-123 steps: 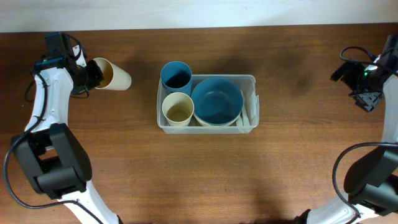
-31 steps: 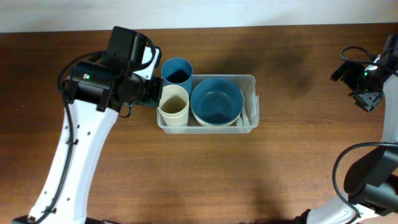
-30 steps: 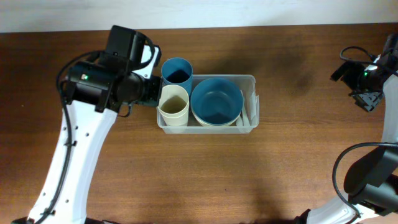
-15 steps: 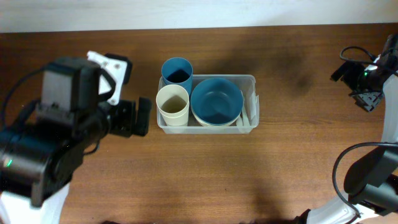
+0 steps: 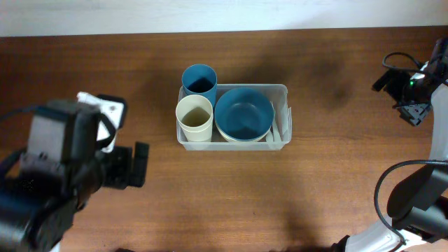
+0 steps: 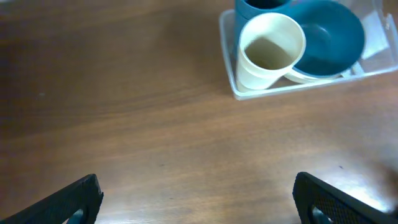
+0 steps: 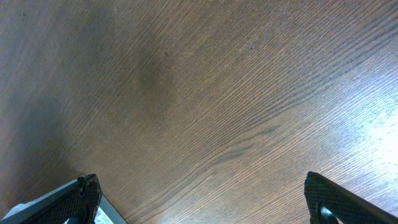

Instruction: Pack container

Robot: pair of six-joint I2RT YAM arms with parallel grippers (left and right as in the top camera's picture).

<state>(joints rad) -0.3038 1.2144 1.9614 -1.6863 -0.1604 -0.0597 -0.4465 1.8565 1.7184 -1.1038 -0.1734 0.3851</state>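
The clear container (image 5: 285, 140) sits mid-table. Inside it a cream cup (image 5: 194, 117) stands upright at the left end, a blue cup (image 5: 199, 80) stands behind it at the back left corner, and a blue bowl (image 5: 243, 113) fills the middle. My left gripper (image 5: 140, 165) hangs open to the container's front left, well apart from it and holding nothing. The left wrist view shows the cream cup (image 6: 271, 50), blue bowl (image 6: 326, 34) and container (image 6: 298, 87) far beyond my left gripper (image 6: 199, 202). My right gripper (image 5: 413, 110) is open at the far right, over bare wood (image 7: 202, 202).
White utensils (image 5: 280, 129) lie along the container's right end. My left arm's big body (image 5: 56, 182) looms over the table's front left. A pale wall strip (image 5: 224, 14) borders the table's far edge.
My left gripper let go of the cream cup inside the container, opened wide and drew back to the front left, rising. The right arm has not moved.
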